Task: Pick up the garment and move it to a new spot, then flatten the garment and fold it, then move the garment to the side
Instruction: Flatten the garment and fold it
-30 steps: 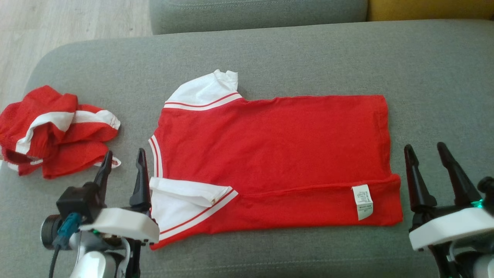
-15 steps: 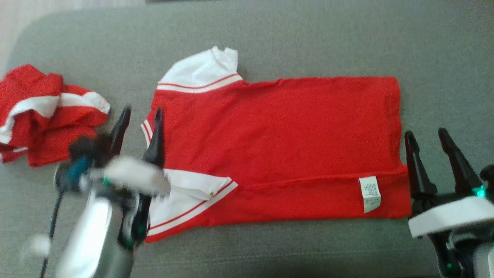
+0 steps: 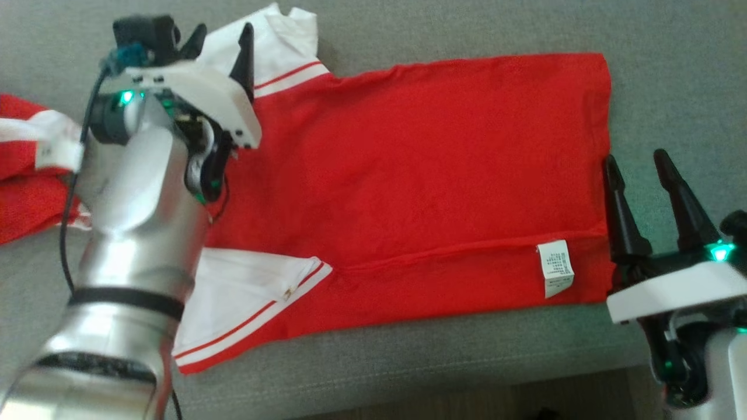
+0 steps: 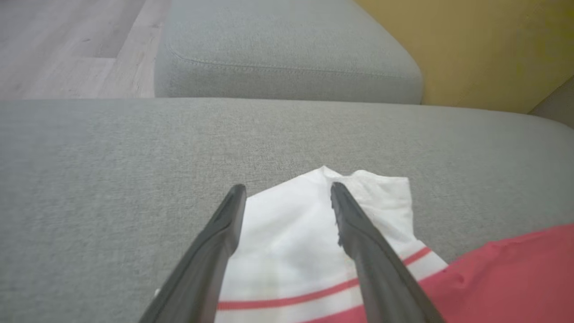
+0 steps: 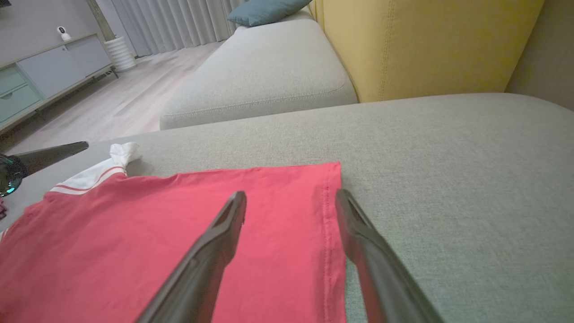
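1. Far left: a second red-and-white bundle (image 3: 23, 175) is lying crumpled on the couch seat (image 3: 467, 23).
2. The left gripper (image 3: 224, 29) is hovering with jaws spread, gripping nothing, tips pointing away from the robot over the far sleeve (image 3: 286, 52). In the left wrist view that sleeve (image 4: 287, 233) is sitting between and beneath the two fingers, its tip just past them. Can't tell whether they're touching cloth.
3. The left arm (image 3: 140, 192) is spanning the collar end, its forearm covering part of the near sleeve (image 3: 245, 291).
4. The shirt (image 3: 420, 163) is lying flat on the seat, long axis running left-right across the head view: sleeves left, hem (image 3: 604, 105) right. Near long edge is looking already folded in, label (image 3: 555, 268) facing up.
5. Deciding relation: the far sleeve is sticking out past the far edge, right at the left gripper, so the left arm is the nearer one. My read: it's lining up to pinch the sleeve and bring it back over the body.
6. The right gripper (image 3: 635, 156) is hovering wide apart and empty beside the near hem corner, fingers pointing away. The hem (image 5: 329, 233) is running between them in the right wrist view.
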`<state>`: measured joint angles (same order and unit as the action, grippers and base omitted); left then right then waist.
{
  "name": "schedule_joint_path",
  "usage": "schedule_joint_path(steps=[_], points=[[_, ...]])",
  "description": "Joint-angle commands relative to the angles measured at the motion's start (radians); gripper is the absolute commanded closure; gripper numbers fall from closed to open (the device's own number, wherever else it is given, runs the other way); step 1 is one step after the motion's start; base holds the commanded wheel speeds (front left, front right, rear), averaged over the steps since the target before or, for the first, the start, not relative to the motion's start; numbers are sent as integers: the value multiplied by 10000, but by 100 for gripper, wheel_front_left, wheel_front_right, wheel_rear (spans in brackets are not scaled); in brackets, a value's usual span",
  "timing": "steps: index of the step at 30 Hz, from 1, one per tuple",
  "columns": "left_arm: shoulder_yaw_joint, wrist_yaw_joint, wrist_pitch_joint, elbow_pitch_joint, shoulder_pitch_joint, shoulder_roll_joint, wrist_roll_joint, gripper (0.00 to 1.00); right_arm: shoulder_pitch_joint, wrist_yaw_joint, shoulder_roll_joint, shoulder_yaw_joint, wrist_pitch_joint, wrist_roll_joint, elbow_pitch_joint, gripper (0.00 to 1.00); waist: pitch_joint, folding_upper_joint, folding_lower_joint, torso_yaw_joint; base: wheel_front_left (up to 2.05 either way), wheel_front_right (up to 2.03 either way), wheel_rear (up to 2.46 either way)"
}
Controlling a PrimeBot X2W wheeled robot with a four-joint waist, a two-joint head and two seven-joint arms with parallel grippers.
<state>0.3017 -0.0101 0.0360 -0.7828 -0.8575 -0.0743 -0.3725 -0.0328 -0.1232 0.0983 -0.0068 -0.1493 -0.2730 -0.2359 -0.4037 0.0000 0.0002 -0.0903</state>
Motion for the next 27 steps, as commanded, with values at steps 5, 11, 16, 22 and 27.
schedule_joint_path(steps=[5, 11, 16, 22, 27], points=[[20, 107, -187, -2209, -1531, -216, 256, 0, -414, -75, 188, 381, 125, -119, -95, 0, -313, 0, -2, -314, 0, 0, 0], [428, 293, -685, -3885, -2201, -168, 566, 0, -481, -75, 243, 351, 75, -200, 104, 0, -306, 0, -2, -316, 0, 0, 0], [715, 263, -852, -4610, -2300, -64, 669, 100, -634, -75, 325, 351, -96, -358, 322, 0, -248, 0, -2, -335, 0, 0, 0], [725, 261, 29, -4688, -2282, -29, 597, 100, -1031, -75, 591, 179, -192, -553, 864, 0, -137, 0, -2, -256, 0, 0, 0], [689, 136, 960, -4623, -2357, 92, 402, 100, -2056, -75, 1090, 46, -313, -789, 2216, 0, -108, 0, -2, 73, 0, 0, 0]])
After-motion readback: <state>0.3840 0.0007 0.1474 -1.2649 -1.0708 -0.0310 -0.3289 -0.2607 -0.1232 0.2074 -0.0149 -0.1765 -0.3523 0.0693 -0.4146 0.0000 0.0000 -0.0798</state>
